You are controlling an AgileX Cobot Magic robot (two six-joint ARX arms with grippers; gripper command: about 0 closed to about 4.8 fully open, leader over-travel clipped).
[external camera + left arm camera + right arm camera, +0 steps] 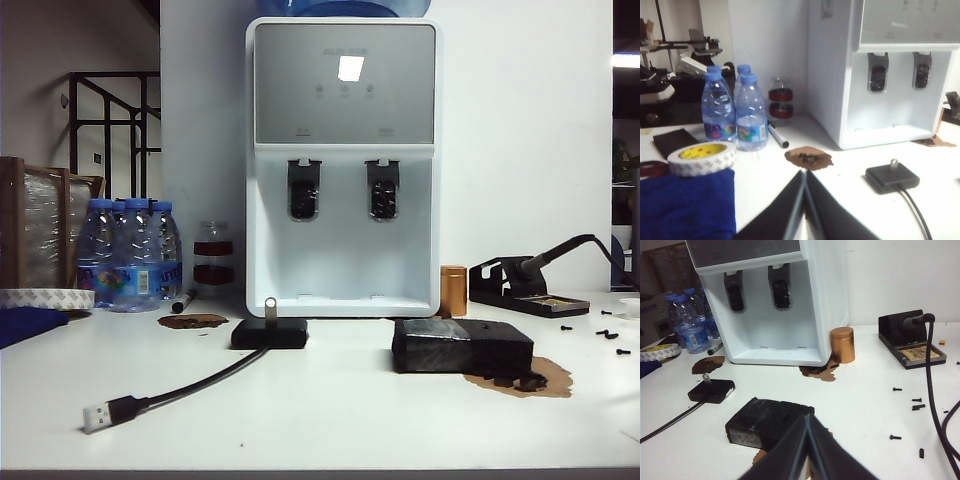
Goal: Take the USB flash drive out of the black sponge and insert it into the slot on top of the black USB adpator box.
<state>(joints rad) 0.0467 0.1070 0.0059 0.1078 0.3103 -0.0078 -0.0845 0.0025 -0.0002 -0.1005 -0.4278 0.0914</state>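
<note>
While both arms sit pulled back off the table in my exterior view, the water dispenser (343,165) fills the back centre, its base walling off the far edge of my working area. Bottles (128,252) and a tape roll (45,297) crowd the far left, and a soldering stand (525,285) with scattered screws (605,335) takes the far right. Open white tabletop (330,420) runs along the near edge, crossed only by the cable (190,385) and its plug (98,416).

Right of centre lies the black sponge (462,346), crumbs at its right end. Well apart to its left sits the adapter box (269,333), just before the dispenser's lip, with the flash drive (270,306) standing upright in its top slot.

My left gripper (805,210) hangs near the blue cloth (685,205), fingers pressed together, nothing between them. My right gripper (807,450) hovers over the near side of the sponge, almost closed.
</note>
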